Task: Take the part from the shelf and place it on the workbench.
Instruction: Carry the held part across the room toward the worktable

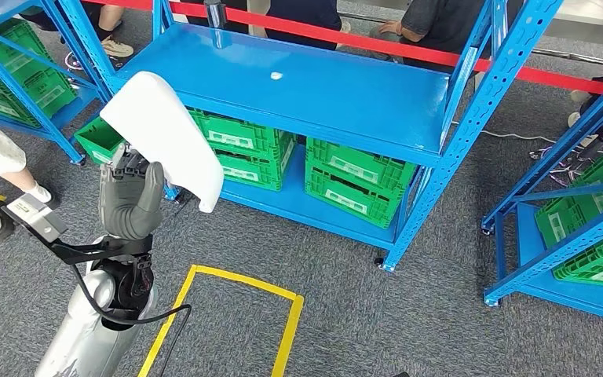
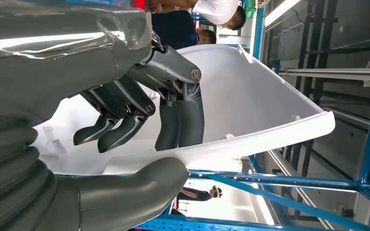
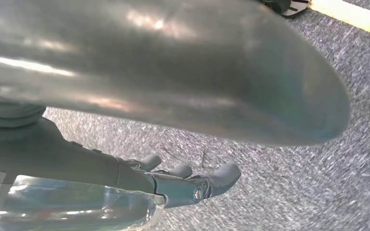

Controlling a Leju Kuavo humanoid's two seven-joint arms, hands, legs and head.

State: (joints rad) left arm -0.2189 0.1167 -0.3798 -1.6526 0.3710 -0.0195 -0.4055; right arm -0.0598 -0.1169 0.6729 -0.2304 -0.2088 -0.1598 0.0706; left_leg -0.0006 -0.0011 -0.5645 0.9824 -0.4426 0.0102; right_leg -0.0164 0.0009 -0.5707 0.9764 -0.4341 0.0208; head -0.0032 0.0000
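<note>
Fingers, left (image 2: 178, 120): clamped on the white part, dark fingers pressed to its hollow inner face, thick thumb under the rim.
Left hand (image 1: 129, 200): raised in front of the body, palm turned toward the shelf, part standing up out of it.
Part (image 1: 169, 133): white moulded shell, curved, smooth outside and dished inside; off the shelf, carried in the air, upper edge overlapping the near-left corner of the top shelf board in the head view.
Fingers, right (image 3: 188, 180): curled partly inward, holding nothing visible; fully together or not, cannot tell.
Right hand (image 3: 173, 185): hanging low over grey carpet.
Shelf (image 1: 298, 86): blue steel rack, top board bare but for a small white scrap (image 1: 276, 76); green crates (image 1: 361, 181) on the lower board.
Floor: grey carpet with a yellow taped rectangle (image 1: 228, 314) just beside the left arm.
Bystanders: legs and shoes behind a red barrier (image 1: 408, 49) beyond the shelf, another person's shoe at the left edge.
Workbench: not identified in these views.
Step in hand, judged: holding the part nearly still in front of the shelf.
Handling advice: keep thumb pressure steady on the rim, as the shell looks light and slippery; swing the tall end clear of the blue uprights before turning; keep shell upright until over the surface, then lower flat.
</note>
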